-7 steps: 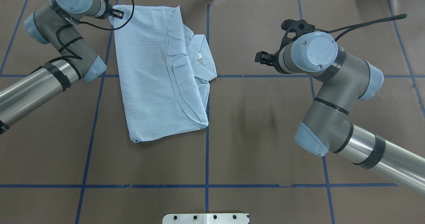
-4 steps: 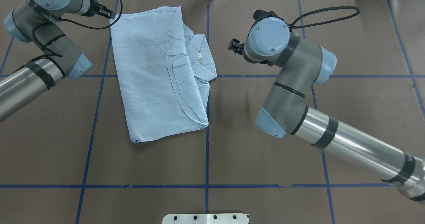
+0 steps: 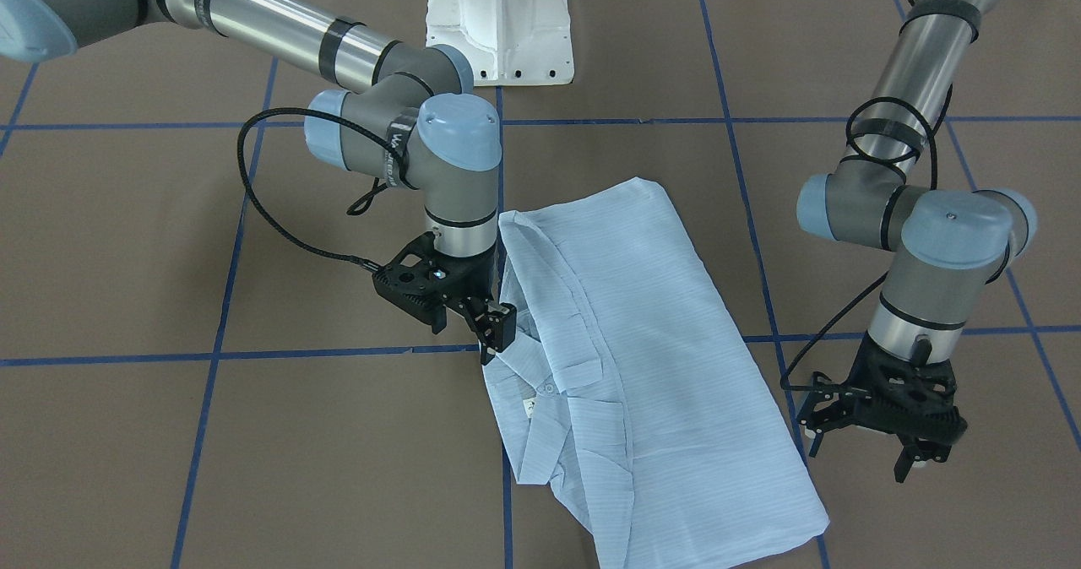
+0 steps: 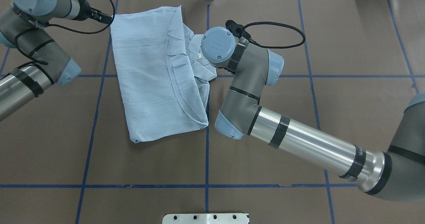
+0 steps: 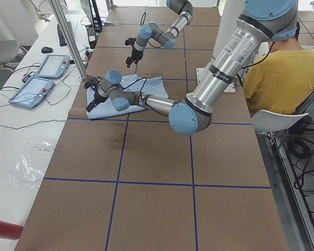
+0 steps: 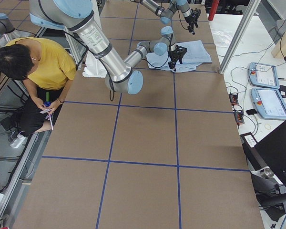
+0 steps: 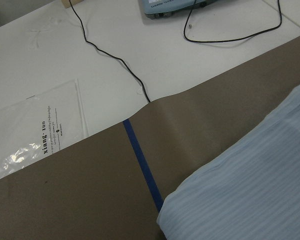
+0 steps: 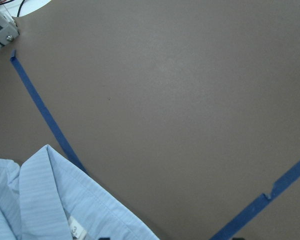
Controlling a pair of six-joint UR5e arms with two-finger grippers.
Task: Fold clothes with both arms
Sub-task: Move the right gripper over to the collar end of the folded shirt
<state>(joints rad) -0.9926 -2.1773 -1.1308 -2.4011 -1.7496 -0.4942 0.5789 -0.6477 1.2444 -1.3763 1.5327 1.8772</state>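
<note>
Overhead exterior view: the pale-blue shirt (image 4: 149, 77) lies folded on the brown bench (image 4: 348, 101), which is gridded with blue tape (image 4: 207, 157). The right pincer (image 3: 469, 326), released, touches the collar (image 3: 513, 365). The left pincer (image 3: 861, 459), also released, hangs beside the shirt's corner. Past the bench are a teach pendant (image 5: 53, 65) and a seated person (image 5: 285, 73).

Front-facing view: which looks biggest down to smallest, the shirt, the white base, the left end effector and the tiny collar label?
1. shirt
2. white base and left end effector: they look about alike, and the base is cut off at the top edge, so I won't rank them.
3. collar label
</note>
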